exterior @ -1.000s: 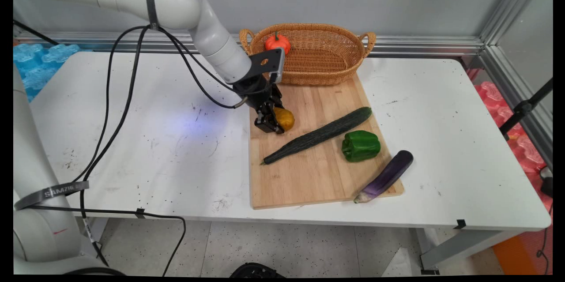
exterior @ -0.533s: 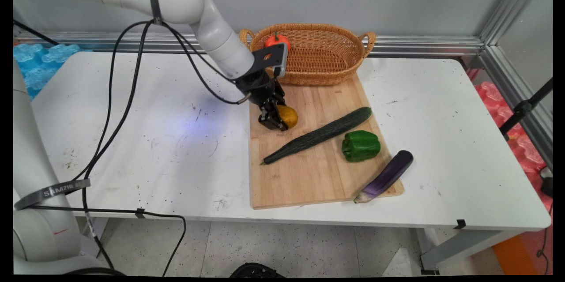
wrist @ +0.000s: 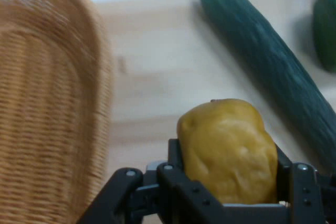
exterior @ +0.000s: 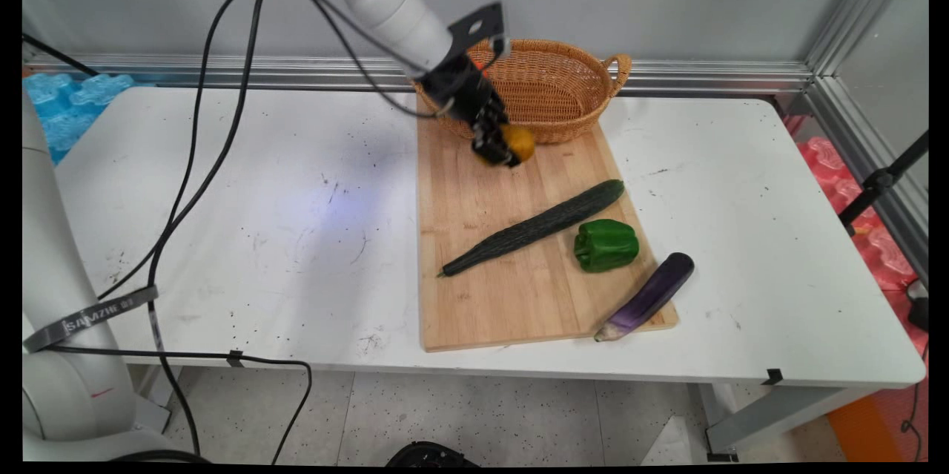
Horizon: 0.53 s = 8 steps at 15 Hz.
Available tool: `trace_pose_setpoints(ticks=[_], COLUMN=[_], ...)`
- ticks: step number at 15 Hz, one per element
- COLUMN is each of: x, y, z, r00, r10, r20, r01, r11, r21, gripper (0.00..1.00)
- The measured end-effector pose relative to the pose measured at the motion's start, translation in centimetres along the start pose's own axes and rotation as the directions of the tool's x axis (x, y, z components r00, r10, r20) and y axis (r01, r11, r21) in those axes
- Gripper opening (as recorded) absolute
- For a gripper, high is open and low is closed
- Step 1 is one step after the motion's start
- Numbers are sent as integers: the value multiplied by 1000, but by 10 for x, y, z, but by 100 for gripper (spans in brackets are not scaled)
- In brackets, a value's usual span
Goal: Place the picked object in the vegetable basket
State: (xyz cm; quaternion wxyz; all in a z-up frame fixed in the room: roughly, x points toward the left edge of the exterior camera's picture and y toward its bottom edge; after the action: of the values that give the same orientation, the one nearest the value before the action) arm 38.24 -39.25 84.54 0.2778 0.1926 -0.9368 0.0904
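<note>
My gripper (exterior: 501,147) is shut on a yellow lumpy potato (exterior: 517,142), held in the air above the far end of the wooden cutting board (exterior: 519,288), just in front of the wicker basket (exterior: 552,92). In the hand view the potato (wrist: 228,150) sits between the black fingers (wrist: 176,163), with the basket's wall (wrist: 50,103) at the left and the board (wrist: 157,77) below. A long dark green cucumber (exterior: 537,225) lies diagonally on the board, also seen in the hand view as the cucumber (wrist: 273,72) at the right.
A green bell pepper (exterior: 606,245) rests on the board right of the cucumber. A purple eggplant (exterior: 646,296) lies over the board's near right corner. Black cables (exterior: 200,155) hang from the arm over the table's left half. The white table (exterior: 778,237) extends right.
The gripper has risen off the board with the potato and moved up and to the right, toward the basket. The orange-red fruit in the basket is now hidden behind the arm.
</note>
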Motion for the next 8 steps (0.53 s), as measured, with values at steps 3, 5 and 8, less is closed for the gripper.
trace_pose_setpoints(ticks=[3,5,8], x=[18,27,38], y=[-19,-30,-55], z=[-9,-12,-12], r00=[1000,999,999], r10=[-13,-12,2], r20=[-25,-35,-48], r01=[14,14,4], r11=[999,998,994], r21=[38,61,108], gripper=[0,0,0])
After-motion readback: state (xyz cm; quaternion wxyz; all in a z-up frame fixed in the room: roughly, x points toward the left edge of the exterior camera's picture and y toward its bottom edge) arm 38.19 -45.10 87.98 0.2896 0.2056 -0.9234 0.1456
